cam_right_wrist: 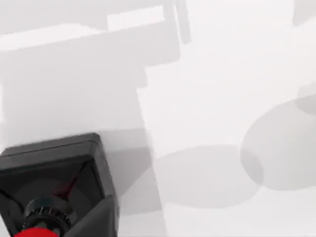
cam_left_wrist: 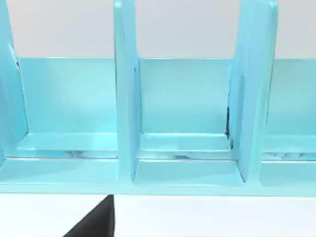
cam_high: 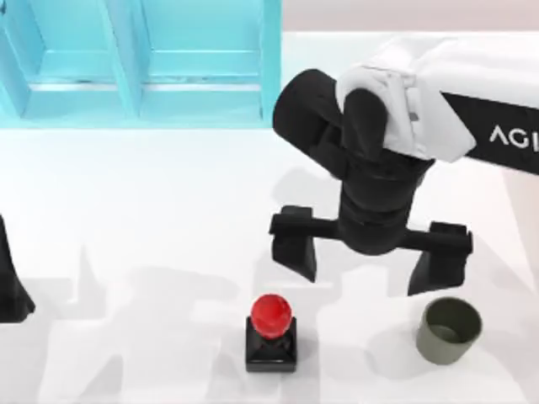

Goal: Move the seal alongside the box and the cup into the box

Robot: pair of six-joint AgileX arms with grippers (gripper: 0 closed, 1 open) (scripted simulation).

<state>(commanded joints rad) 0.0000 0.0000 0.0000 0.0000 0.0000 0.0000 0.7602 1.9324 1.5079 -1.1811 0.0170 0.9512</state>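
Note:
The seal (cam_high: 271,332), a red ball knob on a black square base, stands near the table's front middle; it also appears in the right wrist view (cam_right_wrist: 54,182). At the front right stands the olive-grey cup (cam_high: 449,330), upright. My right gripper (cam_high: 364,278) hangs open above the table just behind both, its fingers spread wide with nothing between them. The seal is a little in front of its left finger (cam_high: 296,248) and the cup in front of its right finger (cam_high: 436,265). The cyan box (cam_high: 143,59) with dividers lies at the back left, also in the left wrist view (cam_left_wrist: 187,123).
My left arm (cam_high: 10,282) is parked at the table's left edge. A dark part (cam_left_wrist: 96,222) shows low in the left wrist view, in front of the box. White tabletop (cam_high: 152,210) stretches between the box and the seal.

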